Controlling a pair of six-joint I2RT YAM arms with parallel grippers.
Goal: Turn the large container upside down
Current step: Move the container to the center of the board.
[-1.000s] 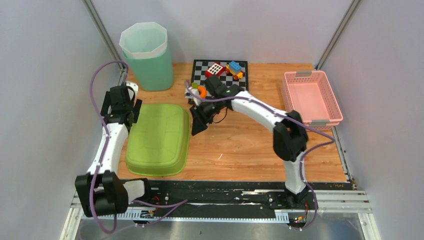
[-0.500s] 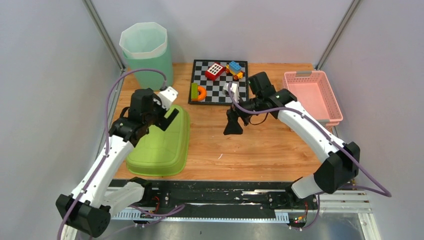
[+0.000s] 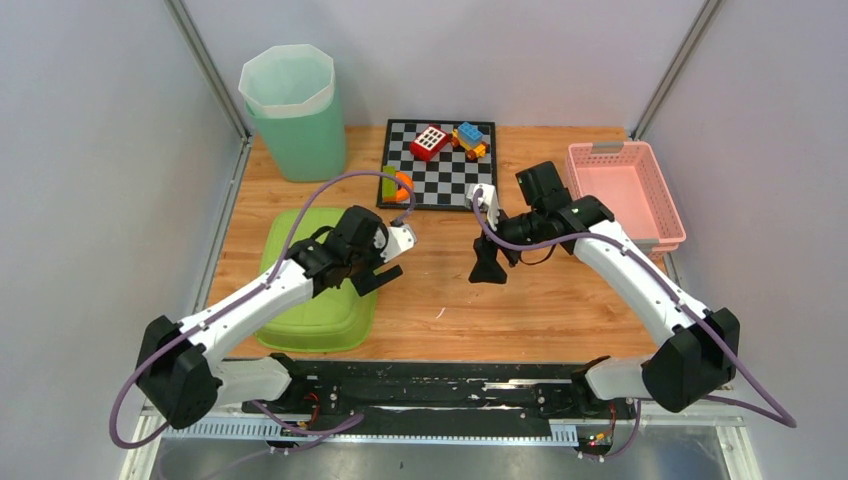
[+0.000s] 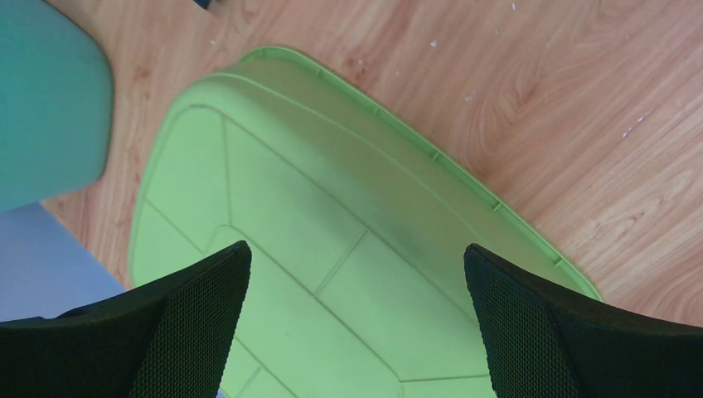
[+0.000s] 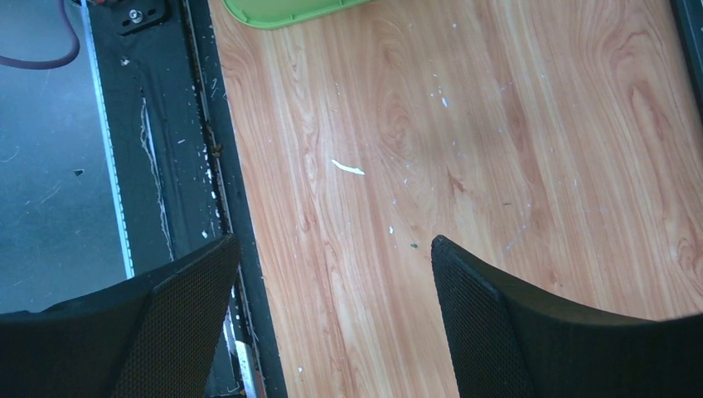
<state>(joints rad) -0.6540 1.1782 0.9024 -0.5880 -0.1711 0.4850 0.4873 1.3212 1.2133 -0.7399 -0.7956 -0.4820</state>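
The large container (image 3: 322, 318) is a light green tub lying bottom-up at the left of the table; its ribbed underside (image 4: 332, 240) faces up. My left gripper (image 3: 378, 272) hovers over the tub's right rim, open, with nothing between its fingers (image 4: 207, 315). In the left wrist view the left gripper (image 4: 355, 253) frames the tub's base. My right gripper (image 3: 488, 268) hangs open over bare wood at mid-table, well right of the tub. In the right wrist view the right gripper (image 5: 333, 242) is empty, and a corner of the tub (image 5: 282, 10) shows at the top.
A teal bin (image 3: 290, 110) with a white liner stands at the back left. A checkerboard (image 3: 440, 180) carries toy blocks (image 3: 430, 140). A pink basket (image 3: 625, 190) sits at the right. A black rail (image 5: 207, 166) borders the table's near edge.
My left arm swung from the tub's left side across to its right rim. My right arm drew back rightward from the tub's right edge, and its jaws widened. The tub stayed put.
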